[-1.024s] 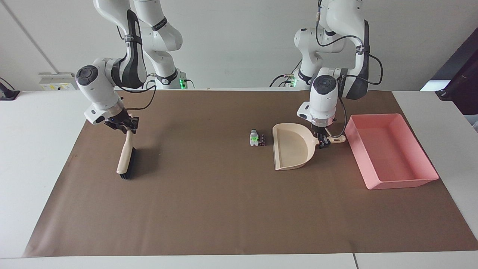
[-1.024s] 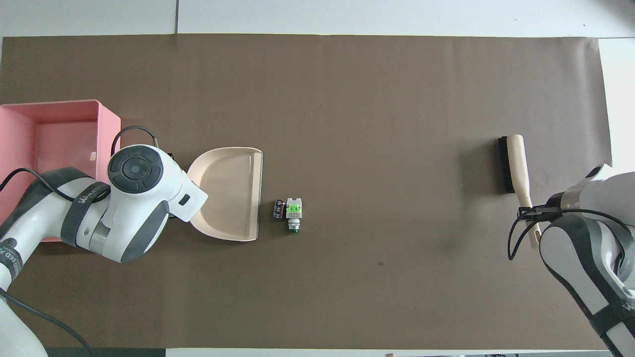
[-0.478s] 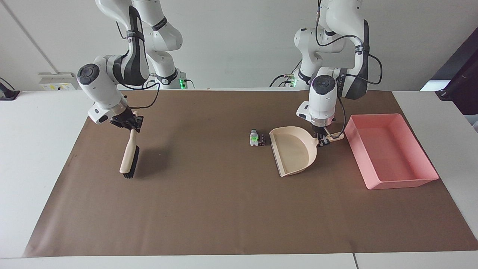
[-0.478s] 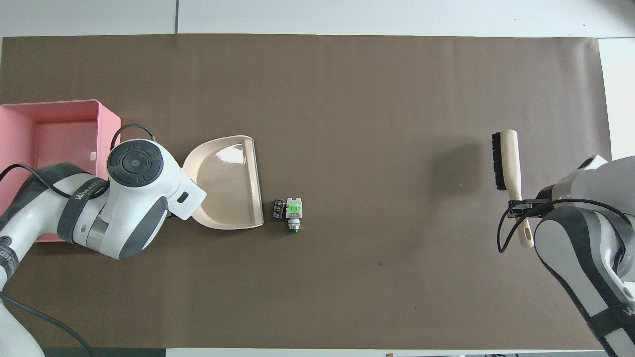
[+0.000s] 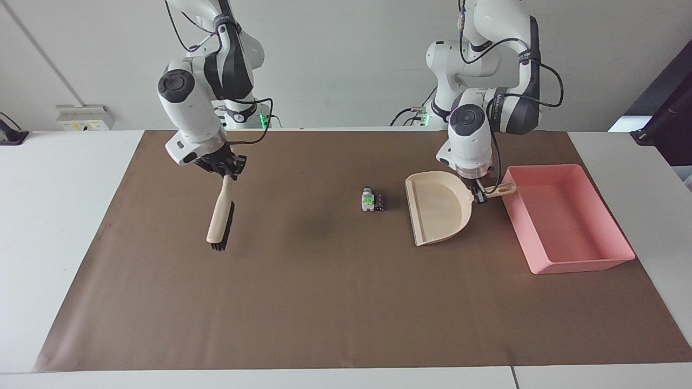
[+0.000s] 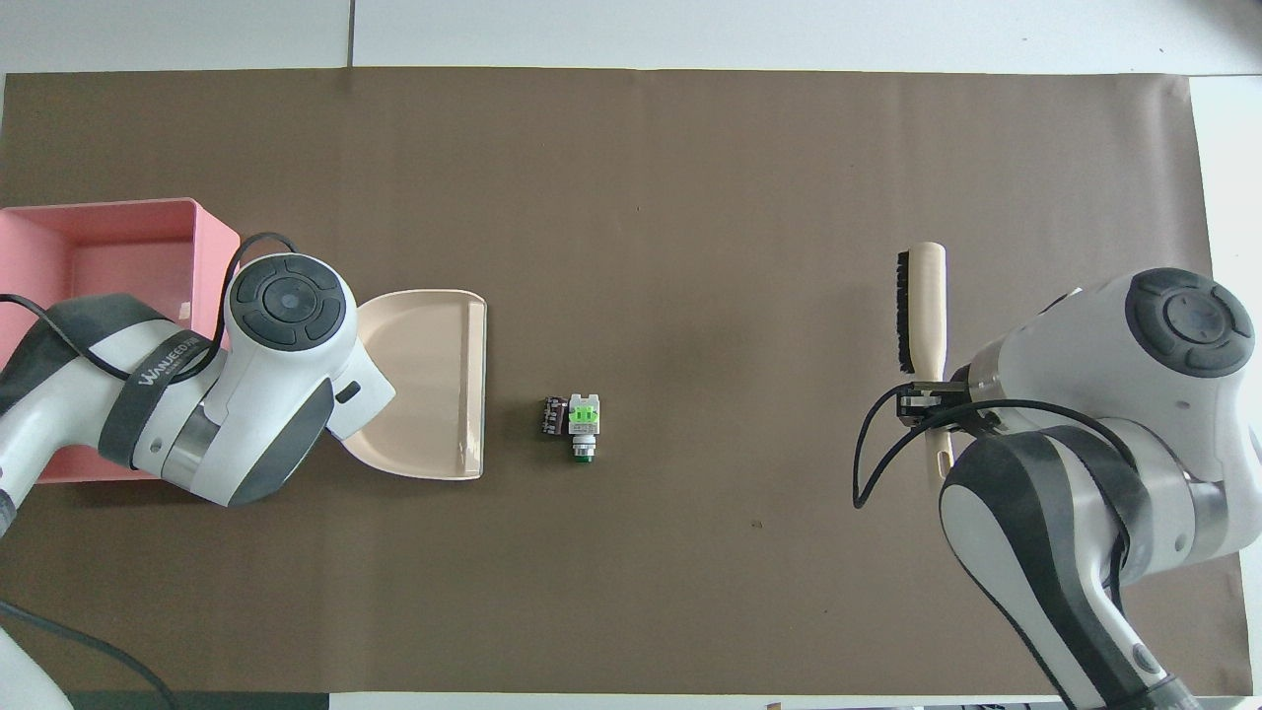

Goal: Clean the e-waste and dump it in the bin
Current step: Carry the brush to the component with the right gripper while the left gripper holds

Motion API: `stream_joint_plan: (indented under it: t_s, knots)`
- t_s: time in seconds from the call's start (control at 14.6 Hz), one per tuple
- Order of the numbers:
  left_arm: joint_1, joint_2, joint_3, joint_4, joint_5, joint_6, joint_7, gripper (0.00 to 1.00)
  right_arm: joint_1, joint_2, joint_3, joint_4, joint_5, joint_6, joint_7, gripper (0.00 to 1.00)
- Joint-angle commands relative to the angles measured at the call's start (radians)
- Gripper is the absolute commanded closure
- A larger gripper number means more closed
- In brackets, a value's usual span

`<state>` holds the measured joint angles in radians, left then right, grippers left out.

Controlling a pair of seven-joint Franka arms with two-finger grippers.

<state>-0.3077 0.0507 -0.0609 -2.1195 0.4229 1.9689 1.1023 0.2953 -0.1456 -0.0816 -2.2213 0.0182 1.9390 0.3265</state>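
In the facing view we see the left gripper (image 5: 480,196) closed on the dustpan (image 5: 439,208) handle, beside the bin (image 5: 567,254). The right gripper (image 5: 224,170) is closed on the brush (image 5: 219,221), raised over the mat. In the overhead view the e-waste (image 6: 574,418) lies on the mat (image 6: 690,552), apart from the dustpan mouth.

brush (image 5: 220,221) lifted toward e-waste (image 5: 372,200), dustpan (image 5: 439,207) raised

We list two glossy white jointed arms with dark grey elbow bands, round black end caps, looped black cables, and a small black tool (image 5: 224,167) each (image 5: 480,196).
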Motion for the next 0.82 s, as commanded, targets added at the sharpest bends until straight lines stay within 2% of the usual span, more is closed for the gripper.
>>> stream_joint_plan:
  t_s: [0.0, 0.27, 0.48, 0.75]
  knots:
    - [-0.041, -0.032, 0.007, -0.033, 0.028, -0.007, -0.007, 1.0, 0.118, -0.026, 0.0, -0.017, 0.006, -0.008, 0.159, 1.0]
    - [-0.073, -0.058, 0.007, -0.091, 0.028, 0.037, -0.047, 1.0, 0.284, -0.04, 0.002, -0.063, 0.006, 0.03, 0.294, 1.0]
    - [-0.093, -0.055, 0.007, -0.103, 0.028, 0.059, -0.053, 1.0, 0.451, 0.003, 0.002, -0.066, 0.008, 0.122, 0.434, 1.0]
    - [-0.12, -0.052, 0.007, -0.12, 0.031, 0.068, -0.117, 1.0, 0.559, 0.063, 0.003, -0.066, 0.011, 0.216, 0.52, 1.0]
